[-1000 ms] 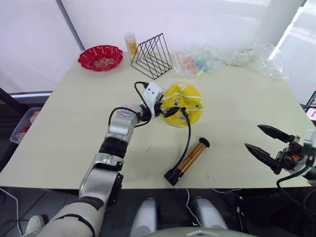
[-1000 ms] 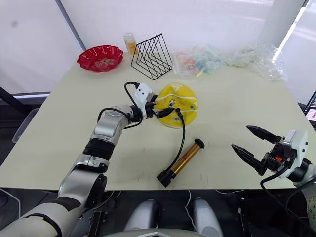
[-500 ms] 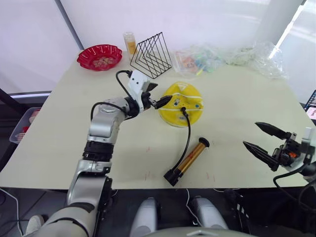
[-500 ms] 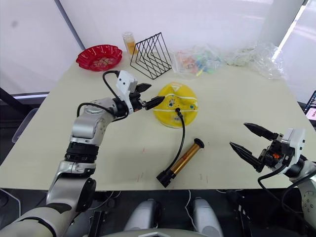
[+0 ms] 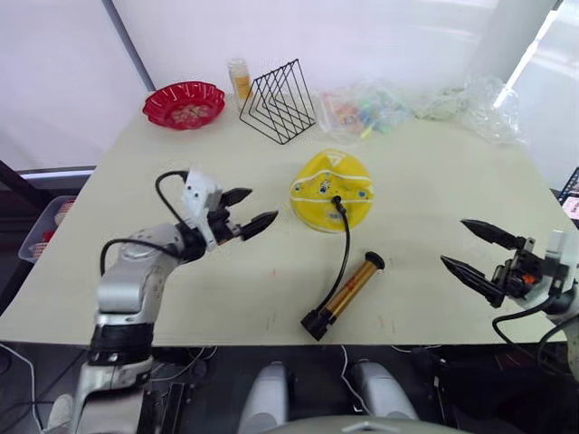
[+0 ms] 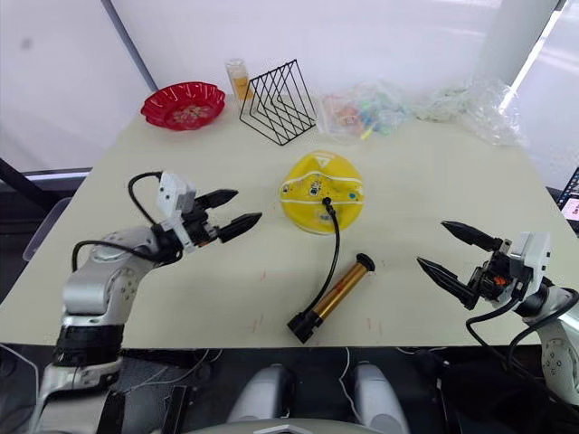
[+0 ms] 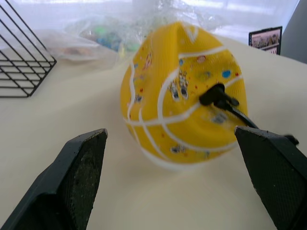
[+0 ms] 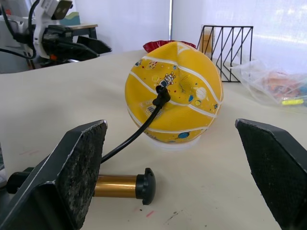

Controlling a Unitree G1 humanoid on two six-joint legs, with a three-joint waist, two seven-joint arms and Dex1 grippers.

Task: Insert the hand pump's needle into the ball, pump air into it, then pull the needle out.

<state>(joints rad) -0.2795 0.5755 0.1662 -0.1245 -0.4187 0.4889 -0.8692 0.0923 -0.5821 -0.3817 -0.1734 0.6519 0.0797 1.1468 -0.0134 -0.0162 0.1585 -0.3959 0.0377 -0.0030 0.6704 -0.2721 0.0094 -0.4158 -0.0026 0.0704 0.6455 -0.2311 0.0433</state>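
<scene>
Table (image 5: 136, 181) — wire rack (image 5: 278, 101), red bowl (image 5: 184, 104) behind ball (image 5: 331, 190).

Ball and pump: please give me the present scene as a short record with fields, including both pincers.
ball: yellow, dented, partly deflated, resting on the table
needle: connector sits in the ball's near side
hose: black, runs from the ball to the pump
pump: lies flat on the table, nearer the robot than the ball
left pincer: open, empty, apart from the ball, on its left
right pincer: open, empty, at the table's right edge
behind the ball: wire rack, red bowl
</scene>
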